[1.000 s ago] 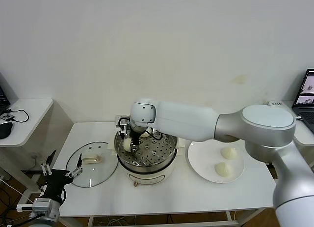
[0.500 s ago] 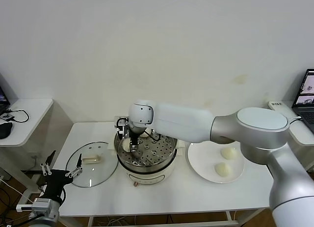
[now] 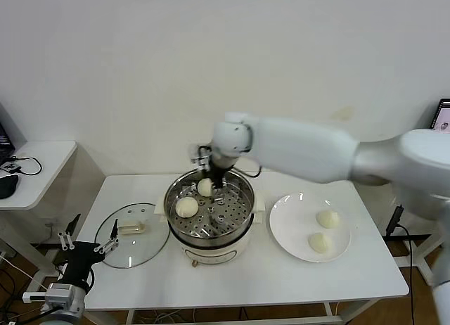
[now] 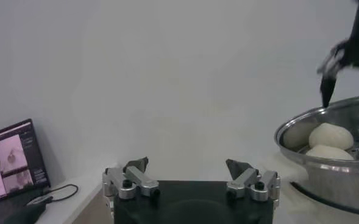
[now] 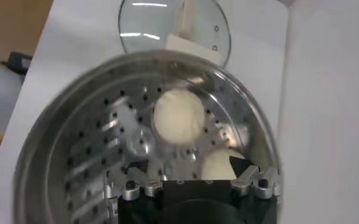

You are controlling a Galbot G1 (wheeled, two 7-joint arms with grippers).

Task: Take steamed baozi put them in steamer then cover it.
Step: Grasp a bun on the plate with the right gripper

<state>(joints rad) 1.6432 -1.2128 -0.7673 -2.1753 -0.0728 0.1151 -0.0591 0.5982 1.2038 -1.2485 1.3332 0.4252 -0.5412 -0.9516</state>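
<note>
Steel steamer [image 3: 209,219]: two baozi [image 3: 186,207] inside | right gripper [image 3: 211,186] released above | no readable writing

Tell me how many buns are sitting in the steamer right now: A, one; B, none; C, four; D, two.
D: two baozi lie on the perforated tray of the steamer, while two others remain on the white plate.

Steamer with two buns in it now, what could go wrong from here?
The right end effector, open, hangs just above the rear baozi in the steamer; lifting carelessly might nudge it. Two baozi remain on the plate. The cover lies near the table edge and could slide off.
</note>
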